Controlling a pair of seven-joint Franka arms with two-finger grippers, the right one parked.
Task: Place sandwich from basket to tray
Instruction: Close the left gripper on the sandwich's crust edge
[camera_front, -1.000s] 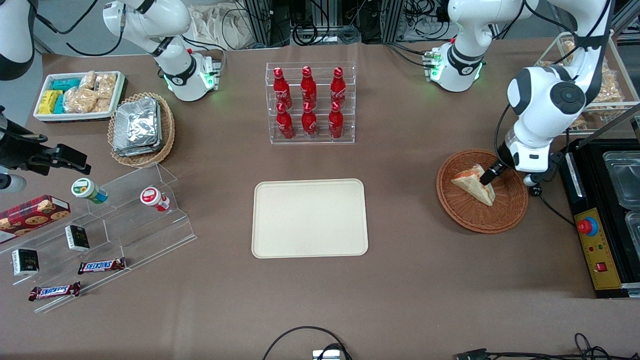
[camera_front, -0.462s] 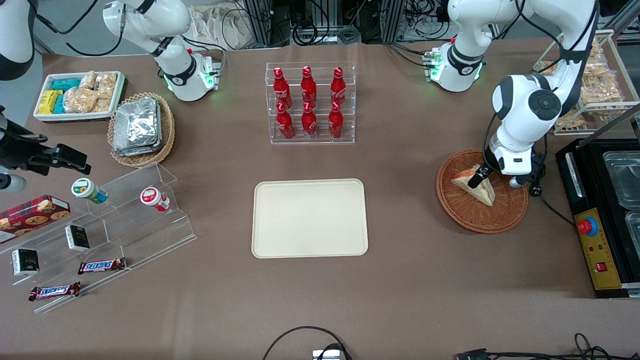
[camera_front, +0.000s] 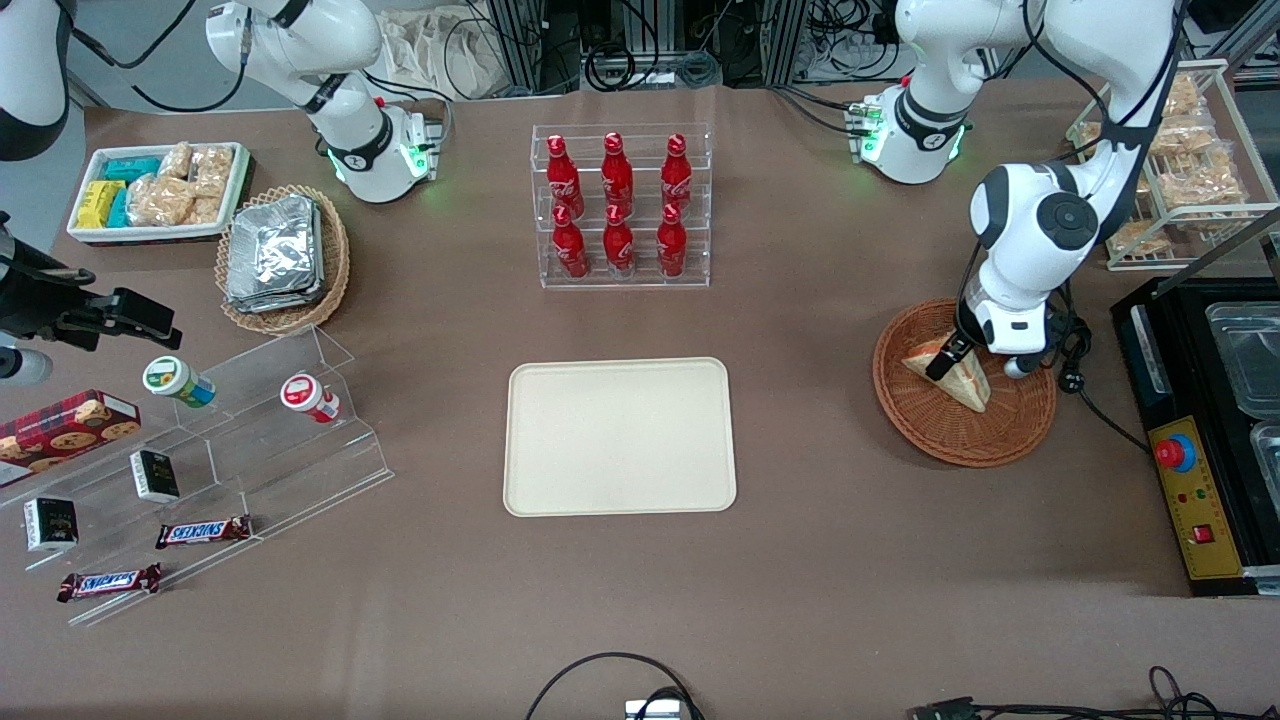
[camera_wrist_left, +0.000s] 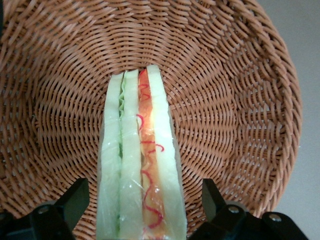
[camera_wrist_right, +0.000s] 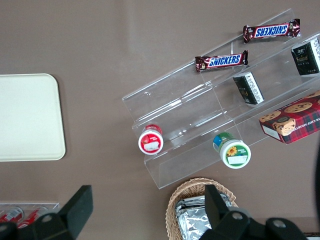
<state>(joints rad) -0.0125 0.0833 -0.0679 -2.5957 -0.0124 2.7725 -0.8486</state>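
Change from the earlier frames is confined to the working arm: its white wrist has been drawn across the basket (camera_front: 964, 383) toward the tray's (camera_front: 619, 436) side, and the pincer (camera_front: 941, 360) is now set lower over the sandwich (camera_front: 958, 378). Basket, sandwich and tray are seen unmoved.

The sandwich is found lying in the reddish-brown wicker basket, toward the working arm's end of the tabletop (camera_front: 800, 580), well apart from the tray, on which nothing is seen. In the wrist view the wedge (camera_wrist_left: 141, 165) is seen edge-on: pale bread, green and orange-red filling, a glossy film over it. The pincer (camera_wrist_left: 142, 200) is spread wide, one black finger (camera_wrist_left: 75, 200) on either side of the wedge, with a gap left on both sides; nothing is gripped. Woven basket floor (camera_wrist_left: 225, 100) is seen all round.

Readable writing: "SNICKERS" is read on two brown bars (camera_front: 203, 531) (camera_front: 108, 581) on the clear stepped shelf (camera_front: 250, 440) at the parked arm's end. Six red bottles (camera_front: 618, 205) with white script are stood in a clear rack; the script is too small to be read with certainty. A red box printed with cookies (camera_front: 62, 428) is noted; its lettering is not legible. A red button (camera_front: 1175, 452) is noted on the black and yellow unit.
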